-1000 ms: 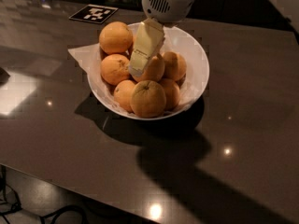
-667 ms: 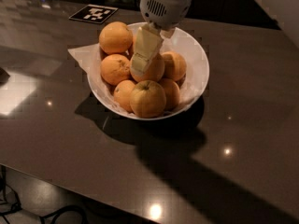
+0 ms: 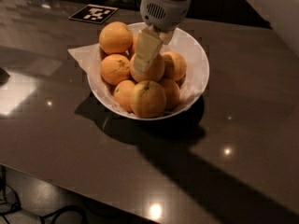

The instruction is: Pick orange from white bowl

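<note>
The white bowl (image 3: 200, 62), lined with white crinkled paper (image 3: 82, 55), stands on the dark table and holds several oranges. The orange (image 3: 157, 72), large and pale, sits at the top middle of the pile. My gripper (image 3: 145, 65) reaches down from above into the bowl and lies against the near left side of that orange, covering part of it. A yellowish orange with a stem dimple (image 3: 147, 99) lies at the front of the bowl.
More oranges fill the bowl at the back left (image 3: 115, 38), left (image 3: 115, 69) and right (image 3: 174, 65). A black-and-white marker tag (image 3: 93, 14) lies on the table behind the bowl. The table's front edge runs along the lower left, with cables (image 3: 56, 213) on the floor.
My gripper has shifted slightly down and to the left over the middle orange. The bowl and the other oranges have not moved.
</note>
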Action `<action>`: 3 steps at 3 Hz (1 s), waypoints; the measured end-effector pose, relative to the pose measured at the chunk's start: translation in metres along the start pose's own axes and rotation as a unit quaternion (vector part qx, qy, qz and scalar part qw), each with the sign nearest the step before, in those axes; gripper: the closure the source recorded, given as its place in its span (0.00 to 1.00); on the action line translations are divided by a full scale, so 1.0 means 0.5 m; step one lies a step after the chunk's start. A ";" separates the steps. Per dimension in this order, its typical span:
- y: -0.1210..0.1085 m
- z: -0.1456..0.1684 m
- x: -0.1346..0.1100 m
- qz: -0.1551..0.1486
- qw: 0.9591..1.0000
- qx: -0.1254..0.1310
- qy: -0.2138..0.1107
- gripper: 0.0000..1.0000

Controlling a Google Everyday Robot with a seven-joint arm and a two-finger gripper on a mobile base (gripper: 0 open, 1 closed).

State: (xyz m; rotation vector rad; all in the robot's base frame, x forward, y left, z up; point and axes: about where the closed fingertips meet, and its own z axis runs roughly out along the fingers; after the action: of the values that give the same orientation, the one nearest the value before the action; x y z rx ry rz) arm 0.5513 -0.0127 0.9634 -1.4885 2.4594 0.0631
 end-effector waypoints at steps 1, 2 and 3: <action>-0.003 0.015 -0.004 -0.001 1.000 -0.007 0.006 0.22; -0.010 0.034 -0.004 0.001 1.000 -0.013 0.013 0.24; -0.011 0.060 0.000 0.004 0.999 -0.023 0.022 0.26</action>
State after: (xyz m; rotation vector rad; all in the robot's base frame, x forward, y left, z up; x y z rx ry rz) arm 0.5624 -0.0103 0.9350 -1.5143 2.5153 0.0892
